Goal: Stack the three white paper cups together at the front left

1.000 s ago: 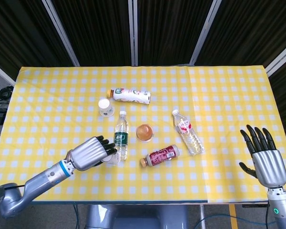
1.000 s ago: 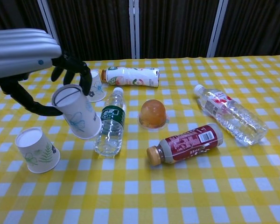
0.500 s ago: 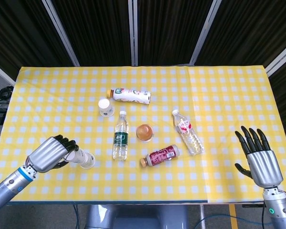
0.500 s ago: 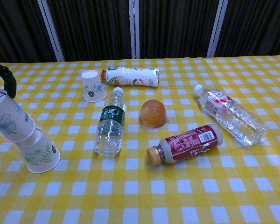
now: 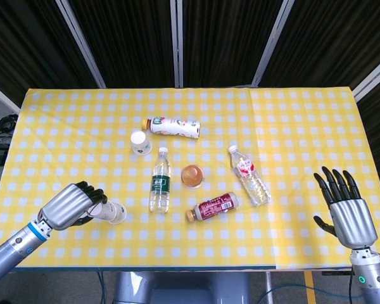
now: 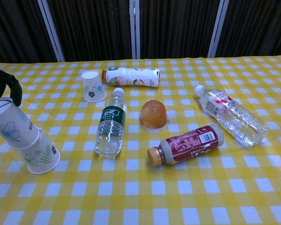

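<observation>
At the near left, a flower-printed cup (image 6: 11, 130) is held by the left hand (image 5: 69, 206) over the leaf-printed cup (image 6: 41, 153), partly seated and tilted; the third cup (image 6: 92, 86) stands farther right, while the right hand (image 5: 348, 212) is spread empty, well apart.

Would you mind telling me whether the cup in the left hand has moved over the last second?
Yes. The held cup was beside the green-label bottle; it has travelled left, away from the bottle, and now sits over the cup with the leaf print.
</observation>
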Controlling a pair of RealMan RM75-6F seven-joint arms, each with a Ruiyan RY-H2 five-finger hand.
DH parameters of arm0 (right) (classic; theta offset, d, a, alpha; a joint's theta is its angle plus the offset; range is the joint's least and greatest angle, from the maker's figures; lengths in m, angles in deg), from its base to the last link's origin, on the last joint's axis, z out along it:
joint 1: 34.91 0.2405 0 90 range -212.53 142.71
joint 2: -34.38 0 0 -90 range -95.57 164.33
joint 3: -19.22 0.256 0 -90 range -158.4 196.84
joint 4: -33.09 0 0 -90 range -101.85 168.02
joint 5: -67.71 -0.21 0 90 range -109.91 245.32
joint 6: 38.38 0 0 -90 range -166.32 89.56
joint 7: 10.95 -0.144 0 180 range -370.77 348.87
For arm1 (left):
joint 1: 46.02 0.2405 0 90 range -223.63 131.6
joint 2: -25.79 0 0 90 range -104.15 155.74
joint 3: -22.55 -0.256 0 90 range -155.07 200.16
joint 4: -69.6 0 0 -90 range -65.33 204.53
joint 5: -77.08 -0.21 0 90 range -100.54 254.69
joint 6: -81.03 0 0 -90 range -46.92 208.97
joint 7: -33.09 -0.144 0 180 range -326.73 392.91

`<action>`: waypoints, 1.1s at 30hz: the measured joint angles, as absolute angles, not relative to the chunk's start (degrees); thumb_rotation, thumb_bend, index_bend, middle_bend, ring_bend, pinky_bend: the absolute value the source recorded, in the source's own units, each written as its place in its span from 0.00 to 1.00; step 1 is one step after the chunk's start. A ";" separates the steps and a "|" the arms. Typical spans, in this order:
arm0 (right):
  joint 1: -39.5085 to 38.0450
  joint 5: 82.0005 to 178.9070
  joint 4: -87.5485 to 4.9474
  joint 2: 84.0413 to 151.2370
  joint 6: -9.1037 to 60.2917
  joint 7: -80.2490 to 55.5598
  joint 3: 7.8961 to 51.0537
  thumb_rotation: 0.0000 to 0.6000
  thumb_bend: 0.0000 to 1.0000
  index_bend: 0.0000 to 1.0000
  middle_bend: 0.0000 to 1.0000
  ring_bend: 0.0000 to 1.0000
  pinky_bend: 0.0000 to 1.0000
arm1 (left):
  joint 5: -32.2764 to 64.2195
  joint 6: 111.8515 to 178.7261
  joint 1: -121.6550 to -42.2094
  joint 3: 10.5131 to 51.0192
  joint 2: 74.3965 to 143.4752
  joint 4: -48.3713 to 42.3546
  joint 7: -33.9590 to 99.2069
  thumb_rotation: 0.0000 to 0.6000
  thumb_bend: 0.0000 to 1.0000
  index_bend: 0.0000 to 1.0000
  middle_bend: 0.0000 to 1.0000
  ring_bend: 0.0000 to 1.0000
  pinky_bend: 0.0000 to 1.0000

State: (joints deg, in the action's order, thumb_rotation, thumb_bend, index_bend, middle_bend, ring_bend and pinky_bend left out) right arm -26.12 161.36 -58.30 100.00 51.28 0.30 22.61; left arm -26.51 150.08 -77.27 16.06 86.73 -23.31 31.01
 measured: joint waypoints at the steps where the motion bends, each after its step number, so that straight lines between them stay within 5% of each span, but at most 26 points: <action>1: -26.13 161.36 -58.30 99.99 51.28 0.27 22.63 1.00 0.00 0.00 0.00 0.00 0.00 | -26.34 149.75 -77.31 16.15 86.80 -23.38 30.56 1.00 0.30 0.41 0.41 0.45 0.42; 3: -26.17 161.36 -58.32 99.96 51.28 0.20 22.66 1.00 0.00 0.00 0.00 0.00 0.00 | -26.03 149.25 -77.35 16.25 86.88 -23.56 30.28 1.00 0.24 0.37 0.33 0.38 0.37; 7: -26.23 161.45 -58.40 99.91 51.36 0.14 22.77 1.00 0.00 0.00 0.00 0.00 0.00 | -25.44 148.30 -77.47 16.31 86.82 -24.00 30.40 1.00 0.01 0.09 0.06 0.11 0.22; 10: -26.28 161.41 -58.44 99.88 51.34 0.11 22.84 1.00 0.00 0.00 0.00 0.00 0.00 | -25.55 148.23 -77.50 16.25 86.84 -23.91 30.82 1.00 0.00 0.01 0.04 0.09 0.20; 24: -26.28 161.38 -58.27 99.97 50.80 0.31 22.94 1.00 0.00 0.00 0.00 0.00 0.00 | -24.19 150.89 -77.50 18.97 88.90 -20.46 34.08 1.00 0.00 0.00 0.00 0.03 0.15; 33: -26.14 161.45 -57.84 100.09 50.60 0.41 23.20 1.00 0.00 0.00 0.00 0.00 0.00 | -11.23 139.96 -84.22 27.36 95.00 -14.91 32.53 1.00 0.00 0.00 0.00 0.03 0.15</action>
State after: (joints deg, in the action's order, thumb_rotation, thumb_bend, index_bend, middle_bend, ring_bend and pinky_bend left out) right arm -26.14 161.45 -57.84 100.09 50.60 0.41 23.20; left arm -11.23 139.96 -84.22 27.36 95.00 -14.91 32.53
